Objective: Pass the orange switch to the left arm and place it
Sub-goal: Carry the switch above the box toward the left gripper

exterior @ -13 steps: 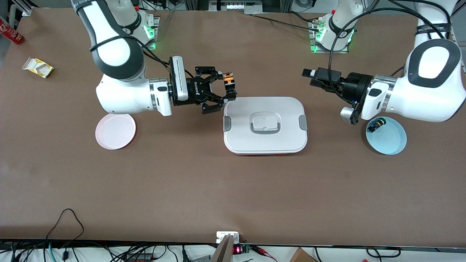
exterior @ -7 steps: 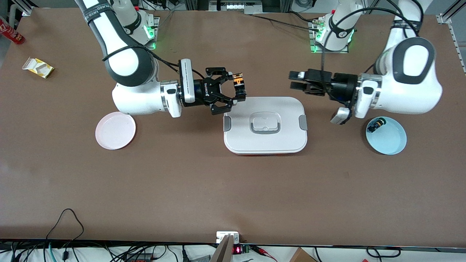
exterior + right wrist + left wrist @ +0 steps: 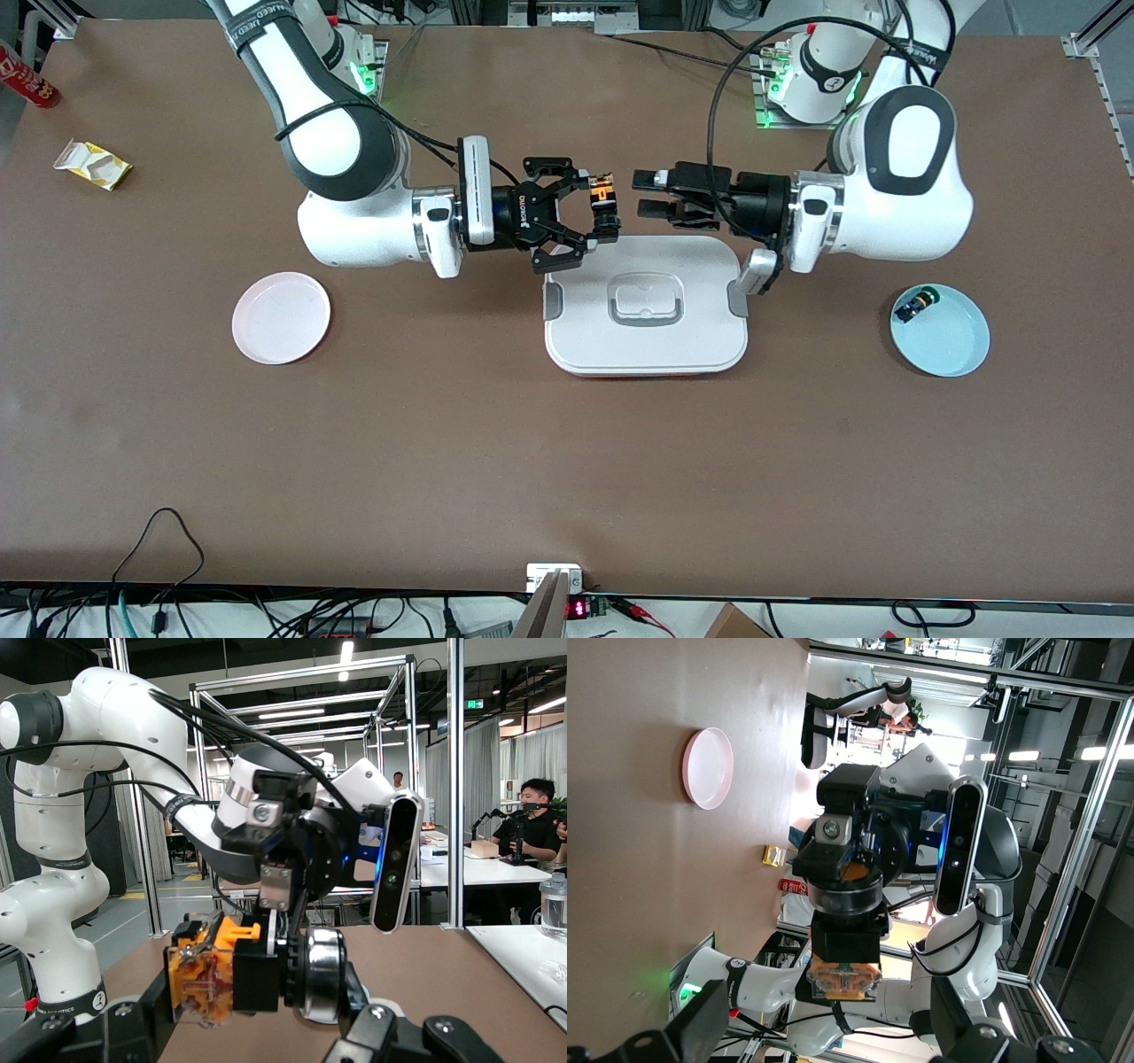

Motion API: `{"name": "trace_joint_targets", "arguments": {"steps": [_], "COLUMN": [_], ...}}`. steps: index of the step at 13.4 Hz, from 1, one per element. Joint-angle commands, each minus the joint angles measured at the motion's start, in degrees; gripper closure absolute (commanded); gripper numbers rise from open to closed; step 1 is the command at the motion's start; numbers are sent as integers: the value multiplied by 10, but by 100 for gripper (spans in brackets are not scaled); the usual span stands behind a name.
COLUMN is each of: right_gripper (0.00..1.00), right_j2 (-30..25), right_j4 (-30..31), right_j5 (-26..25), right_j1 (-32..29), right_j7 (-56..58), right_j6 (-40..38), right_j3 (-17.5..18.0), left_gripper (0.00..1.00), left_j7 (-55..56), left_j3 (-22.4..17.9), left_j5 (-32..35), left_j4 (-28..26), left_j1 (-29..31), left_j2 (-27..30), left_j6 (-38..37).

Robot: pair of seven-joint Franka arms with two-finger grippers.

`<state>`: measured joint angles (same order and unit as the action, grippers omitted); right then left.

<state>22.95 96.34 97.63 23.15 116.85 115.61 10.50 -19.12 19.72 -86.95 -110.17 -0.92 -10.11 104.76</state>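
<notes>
From the front view we see the right gripper in the air over the edge of the box that lies toward the robots' bases, its jaws closed on the orange switch. The left gripper faces it over that same edge, its jaws spread wide and empty, their tips just beside the switch and not touching it. The white box sits mid-worktop. Toward the right arm's end lies an empty pink plate; toward the left arm's end a light blue plate holds a small black switch with a green-blue cap. A yellow packet and a red can lie near the corner at the right arm's end.

In the left wrist view we look head-on at the right gripper holding the orange switch, with the pink plate on the worktop.

In the right wrist view the orange switch is pinched in the jaws, close up, and the left arm faces us just past it.
</notes>
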Motion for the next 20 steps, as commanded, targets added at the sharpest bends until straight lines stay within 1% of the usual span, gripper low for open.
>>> {"name": "trace_joint_targets", "arguments": {"steps": [1, 2, 3, 4, 5, 6, 7, 8, 9, 10, 11, 13, 14, 15, 20], "right_gripper": [98, 98, 98, 98, 98, 98, 98, 98, 98, 98, 98, 96, 68, 1, 0], "right_j2": [-4, -4, -4, -4, -4, -4, -4, -4, -4, -4, -4, -5, -7, -9, -11], "right_j4": [4, 4, 4, 4, 4, 4, 5, 5, 5, 5, 6, 6, 6, 9, 12], "right_j5": [17, 17, 17, 17, 17, 17, 17, 17, 17, 17, 17, 17, 17, 17, 17], "right_j1": [6, 6, 6, 6, 6, 6, 6, 6, 6, 6, 6, 6, 6, 6, 5], "right_j7": [25, 25, 26, 26, 25, 26, 25, 25, 25, 25, 26, 25, 22, 15, 14], "right_j6": [14, 14, 14, 14, 14, 14, 14, 14, 14, 14, 14, 13, 12, 12, 10], "right_j3": [-2, -2, -2, -2, -2, -2, -2, -2, -2, -3, -3, -3, -3, -3, -4], "left_gripper": [0, 0, 6, 22, 36, 46, 52, 52, 59, 76, 82, 82, 82, 82, 83], "left_j7": [-15, -15, -15, -15, -15, -17, -23, -31, -33, -33, -33, -33, -33, -33, -33], "left_j3": [32, 33, 33, 33, 32, 31, 31, 32, 32, 32, 32, 32, 32, 32, 32], "left_j5": [-19, -19, -19, -19, -19, -19, -18, -19, -18, -18, -18, -18, -18, -18, -17], "left_j4": [-22, -22, -22, -20, -16, -16, -15, -15, -15, -15, -15, -14, -14, -14, -13], "left_j1": [5, 5, 7, 7, 7, 7, 8, 8, 7, 8, 8, 9, 9, 9, 10], "left_j2": [28, 26, 25, 23, 21, 21, 21, 21, 21, 21, 21, 21, 21, 21, 21], "left_j6": [39, 40, 40, 40, 41, 46, 54, 62, 64, 64, 64, 64, 64, 63, 62]}}
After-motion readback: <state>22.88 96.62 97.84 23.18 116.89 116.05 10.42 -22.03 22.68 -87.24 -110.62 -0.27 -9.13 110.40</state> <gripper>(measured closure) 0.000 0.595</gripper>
